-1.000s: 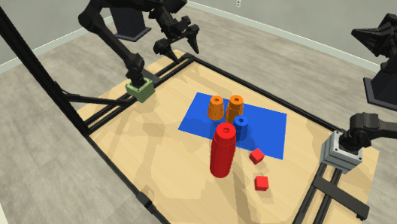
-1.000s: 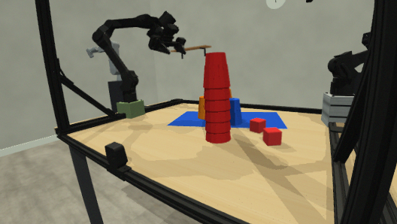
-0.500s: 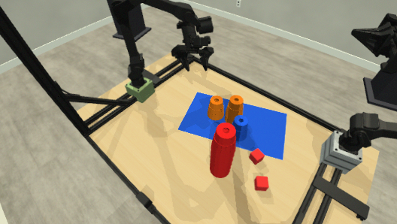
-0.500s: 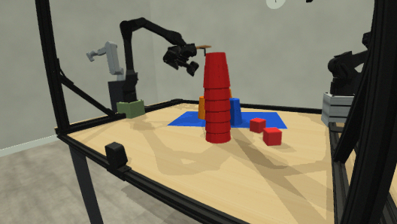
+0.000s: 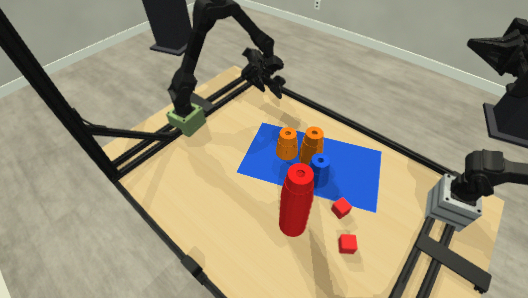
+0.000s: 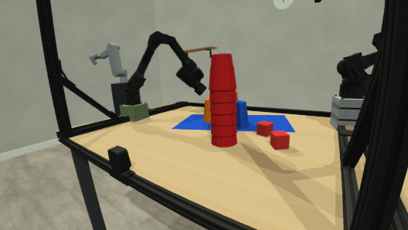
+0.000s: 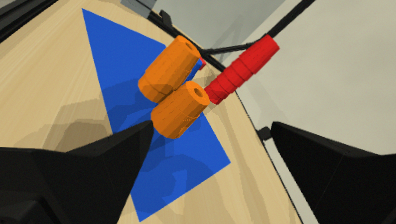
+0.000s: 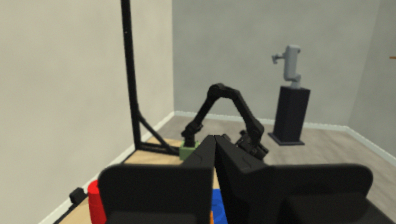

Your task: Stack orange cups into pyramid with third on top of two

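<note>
A single orange cup stands upside down on the blue mat. Right beside it is a taller orange cup stack. In the left wrist view the single cup is nearer and the taller stack is behind it. My left gripper is open and empty, in the air over the table's far edge, apart from the cups; its fingers frame the left wrist view. My right gripper is shut on nothing, held high by its base, far from the cups.
A tall red cup stack stands just off the mat's front edge. A blue cup stands close in front of the taller orange stack. Two red cubes lie toward the right arm. Black frame rails border the table.
</note>
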### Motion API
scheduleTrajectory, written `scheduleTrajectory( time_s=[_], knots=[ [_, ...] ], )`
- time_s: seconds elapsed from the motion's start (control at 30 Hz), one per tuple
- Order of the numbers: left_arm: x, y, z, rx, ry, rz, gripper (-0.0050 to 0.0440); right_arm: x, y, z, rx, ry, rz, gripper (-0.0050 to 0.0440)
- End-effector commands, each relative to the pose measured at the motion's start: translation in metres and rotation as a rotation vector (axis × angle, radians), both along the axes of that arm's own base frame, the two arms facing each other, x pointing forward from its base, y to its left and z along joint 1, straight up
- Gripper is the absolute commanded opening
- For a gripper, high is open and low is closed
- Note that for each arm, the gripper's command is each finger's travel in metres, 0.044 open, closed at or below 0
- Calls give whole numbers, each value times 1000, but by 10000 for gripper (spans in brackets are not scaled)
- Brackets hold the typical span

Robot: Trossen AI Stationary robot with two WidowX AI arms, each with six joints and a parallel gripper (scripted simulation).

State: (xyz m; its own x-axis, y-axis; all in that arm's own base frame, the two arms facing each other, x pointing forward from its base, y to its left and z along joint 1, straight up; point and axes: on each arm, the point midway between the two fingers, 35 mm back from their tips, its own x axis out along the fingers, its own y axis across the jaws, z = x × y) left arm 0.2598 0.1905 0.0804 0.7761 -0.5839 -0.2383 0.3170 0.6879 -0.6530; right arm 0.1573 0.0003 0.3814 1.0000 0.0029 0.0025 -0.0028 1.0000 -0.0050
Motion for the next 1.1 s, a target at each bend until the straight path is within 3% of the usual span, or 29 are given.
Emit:
scheduleTrajectory(
  time_s=[0.0,0.2,0.53,0.7,0.77,0.87,1.07],
  knots=[
    [-7,17,-16,-72,-40,80,440,0,0,-1,5,3,-3,0],
    [-7,17,-16,-72,-40,80,440,0,0,-1,5,3,-3,0],
    [-7,17,-16,-72,-40,80,440,15,-1,-4,-5,46,-8,240],
    [-7,17,-16,-72,-40,80,440,42,-3,-13,-22,127,-16,360],
    [-7,17,-16,-72,-40,80,440,42,-3,-13,-22,127,-16,360],
    [-7,17,-16,-72,-40,80,440,66,-5,-23,-38,199,-22,432],
    [-7,17,-16,-72,-40,80,440,125,-10,-56,-69,378,-27,440]
  ],
)
